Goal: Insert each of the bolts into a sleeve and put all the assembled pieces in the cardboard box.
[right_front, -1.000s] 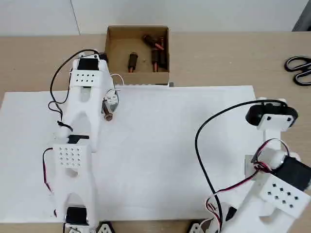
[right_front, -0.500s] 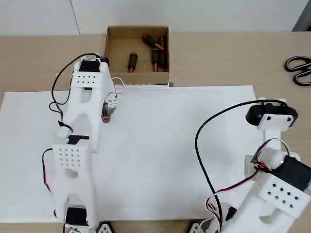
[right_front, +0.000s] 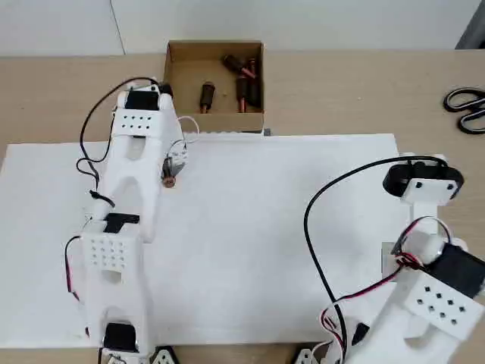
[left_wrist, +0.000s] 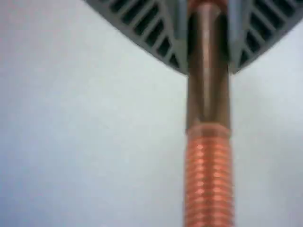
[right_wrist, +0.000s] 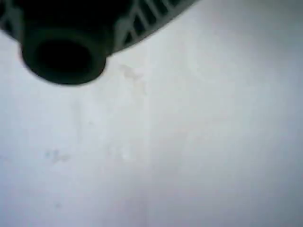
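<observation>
Near right, the white right arm [right_front: 432, 296] stands beside the white paper sheet [right_front: 250, 243]; we cannot tell its grip state. Far left, the left gripper [right_front: 171, 162] clamps a copper threaded bolt [left_wrist: 208, 142] above the sheet, near the open cardboard box [right_front: 214, 44].

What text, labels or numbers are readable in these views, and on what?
None readable.
cardboard box: plain walls, no print visible.
bolt in the left gripper: bare thread, no marking.
white sheet: blank.
scissors: too small to tell any marking.
</observation>
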{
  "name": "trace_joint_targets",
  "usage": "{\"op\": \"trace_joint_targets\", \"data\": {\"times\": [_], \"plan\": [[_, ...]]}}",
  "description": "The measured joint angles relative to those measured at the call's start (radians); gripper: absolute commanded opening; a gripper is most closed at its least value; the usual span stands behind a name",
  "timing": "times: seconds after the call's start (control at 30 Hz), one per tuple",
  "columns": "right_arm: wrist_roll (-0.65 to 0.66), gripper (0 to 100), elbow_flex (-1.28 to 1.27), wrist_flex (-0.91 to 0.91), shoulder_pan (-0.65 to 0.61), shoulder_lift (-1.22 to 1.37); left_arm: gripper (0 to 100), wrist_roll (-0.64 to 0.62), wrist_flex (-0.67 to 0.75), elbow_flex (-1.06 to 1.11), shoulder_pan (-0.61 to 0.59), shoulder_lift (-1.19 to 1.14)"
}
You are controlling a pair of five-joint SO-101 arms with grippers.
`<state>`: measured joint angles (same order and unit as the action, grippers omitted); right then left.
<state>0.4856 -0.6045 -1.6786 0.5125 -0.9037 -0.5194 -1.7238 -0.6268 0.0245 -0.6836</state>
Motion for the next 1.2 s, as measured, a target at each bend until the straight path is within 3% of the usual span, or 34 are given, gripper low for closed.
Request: {"op": "trace_joint_targets", "data": {"times": [0.4, 0.53, 0.7, 0.97, 1.2], "plan": [[0.000, 0.3, 0.000, 0.000, 0.000, 0.000, 1, -0.812, 0.000, 0.023, 0.005, 0.115], [0.000, 0.3, -0.021, 0.000, 0.000, 0.000, 1, -0.996, -0.002, 0.023, 0.002, 0.115], [0.000, 0.3, -0.061, 0.003, 0.000, 0.000, 1, -1.083, -0.002, 0.023, -0.035, 0.115], [0.000, 0.3, -0.061, 0.003, 0.000, 0.000, 1, -1.094, -0.002, 0.044, -0.100, 0.115], [0.000, 0.3, -0.061, 0.003, 0.000, 0.000, 24, -1.097, -0.002, 0.121, -0.112, 0.115]]}}
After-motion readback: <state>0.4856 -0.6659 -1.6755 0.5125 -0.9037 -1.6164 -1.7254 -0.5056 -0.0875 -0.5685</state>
